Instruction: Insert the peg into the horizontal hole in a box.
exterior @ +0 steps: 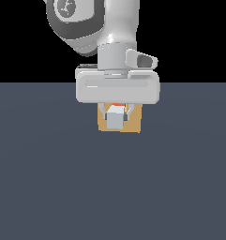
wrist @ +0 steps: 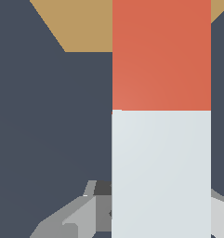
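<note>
My gripper clamped on peg, fingers hugging both sides of pale half; peg level, pale end face toward exterior camera, red end pointing away from me toward box; box just beyond jaws, tan face showing either side of peg; red tip overlaps box in wrist view; hole hidden behind peg; grey floor below.
</note>
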Tool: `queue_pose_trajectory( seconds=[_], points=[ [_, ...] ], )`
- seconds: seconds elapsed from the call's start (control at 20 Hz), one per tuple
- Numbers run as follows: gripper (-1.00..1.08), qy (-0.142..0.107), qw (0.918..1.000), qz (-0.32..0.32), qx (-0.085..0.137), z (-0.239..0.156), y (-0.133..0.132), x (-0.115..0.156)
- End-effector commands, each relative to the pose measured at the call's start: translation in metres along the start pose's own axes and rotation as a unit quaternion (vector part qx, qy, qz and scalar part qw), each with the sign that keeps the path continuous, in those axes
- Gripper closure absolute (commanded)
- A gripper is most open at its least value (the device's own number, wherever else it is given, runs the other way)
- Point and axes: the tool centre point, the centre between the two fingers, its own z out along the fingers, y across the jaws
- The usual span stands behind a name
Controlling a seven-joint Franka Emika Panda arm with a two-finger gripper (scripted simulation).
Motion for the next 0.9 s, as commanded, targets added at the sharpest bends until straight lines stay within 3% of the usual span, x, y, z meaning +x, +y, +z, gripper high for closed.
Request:
queue_pose_trajectory(
  seconds=[0.0,0.55,0.85],
  points=[
    [1.08,0.000,1.0000,0.000,0.000,0.000,0.000,0.000],
    [1.08,0.000,1.0000,0.000,-0.001,-0.001,0.003,0.001],
    [1.08,0.000,1.0000,0.000,-0.001,-0.001,0.002,0.024]
  ],
)
